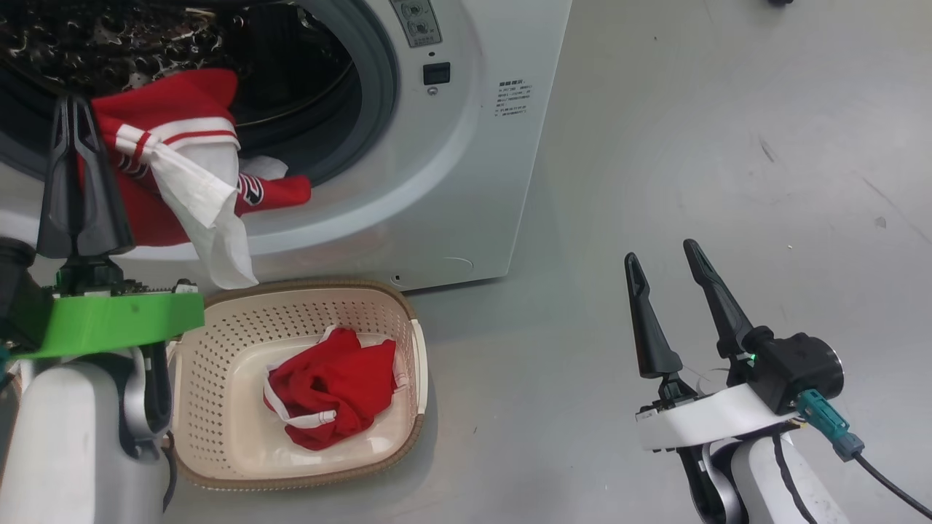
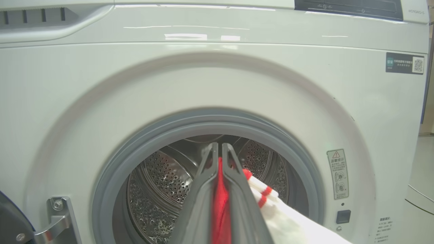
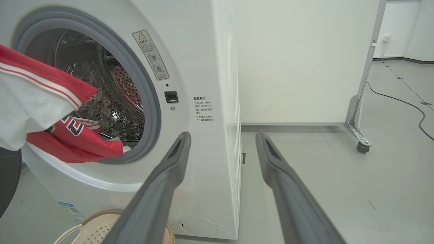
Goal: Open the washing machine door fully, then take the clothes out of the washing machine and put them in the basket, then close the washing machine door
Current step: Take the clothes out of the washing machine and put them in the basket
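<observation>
The washing machine (image 1: 437, 182) stands with its drum open, and a dark edge of the washing machine door (image 2: 10, 223) shows beside the hinge. My left gripper (image 1: 73, 102) is shut on a red and white garment (image 1: 175, 167) of the clothes, which hangs out of the drum mouth over the gasket, above the basket (image 1: 306, 287). In the left wrist view the red cloth (image 2: 220, 203) is pinched between the left gripper's (image 2: 219, 147) fingers. Another red garment (image 1: 331, 389) lies in the basket. My right gripper (image 1: 659, 251) stands open and empty to the right, over the floor.
The grey floor (image 1: 728, 145) stretches right of the machine. A white partition on a castor (image 3: 362, 147) stands behind, and a cable (image 3: 400, 101) runs along the floor beyond it. The basket sits close against the machine's front.
</observation>
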Motion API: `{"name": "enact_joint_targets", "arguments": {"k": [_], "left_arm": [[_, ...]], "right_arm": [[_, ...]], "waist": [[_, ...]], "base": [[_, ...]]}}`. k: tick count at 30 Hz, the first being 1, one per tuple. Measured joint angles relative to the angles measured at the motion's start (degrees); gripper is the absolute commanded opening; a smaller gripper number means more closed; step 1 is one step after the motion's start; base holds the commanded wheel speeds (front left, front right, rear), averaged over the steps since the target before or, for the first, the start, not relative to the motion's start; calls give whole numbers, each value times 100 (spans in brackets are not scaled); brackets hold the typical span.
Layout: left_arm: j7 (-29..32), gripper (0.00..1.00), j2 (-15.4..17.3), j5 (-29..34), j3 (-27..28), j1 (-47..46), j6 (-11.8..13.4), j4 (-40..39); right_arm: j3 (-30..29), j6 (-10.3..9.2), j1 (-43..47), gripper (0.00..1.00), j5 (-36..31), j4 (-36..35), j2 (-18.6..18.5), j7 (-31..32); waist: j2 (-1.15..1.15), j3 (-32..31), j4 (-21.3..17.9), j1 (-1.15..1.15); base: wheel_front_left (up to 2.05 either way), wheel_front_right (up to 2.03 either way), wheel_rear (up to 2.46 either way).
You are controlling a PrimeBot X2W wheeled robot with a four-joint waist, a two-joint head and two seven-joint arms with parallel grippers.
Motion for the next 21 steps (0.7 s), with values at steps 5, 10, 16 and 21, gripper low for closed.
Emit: {"name": "enact_joint_targets", "arguments": {"k": [5, 10, 16, 21], "left_arm": [[1, 0, -12, 49, -29, 279, 93, -335], [37, 0, -22, 93, -56, 605, 148, -483], [136, 0, -63, 100, -159, 980, 198, -549], [225, 0, -120, 99, -275, 1204, 238, -576]], "right_arm": [[-1, 0, 186, 100, -9, -10, 2, 0], [3, 0, 265, 100, -98, -22, 3, 0], [-5, 1, 369, 100, -153, -63, 5, 0], [-2, 16, 409, 100, -167, -147, 7, 0]], "waist": [[0, -148, 50, 0], [0, -173, 78, 0], [0, -117, 86, 0], [0, -2, 80, 0]], "base": [[0, 0, 0], [0, 0, 0], [0, 0, 0], [0, 0, 0]]}}
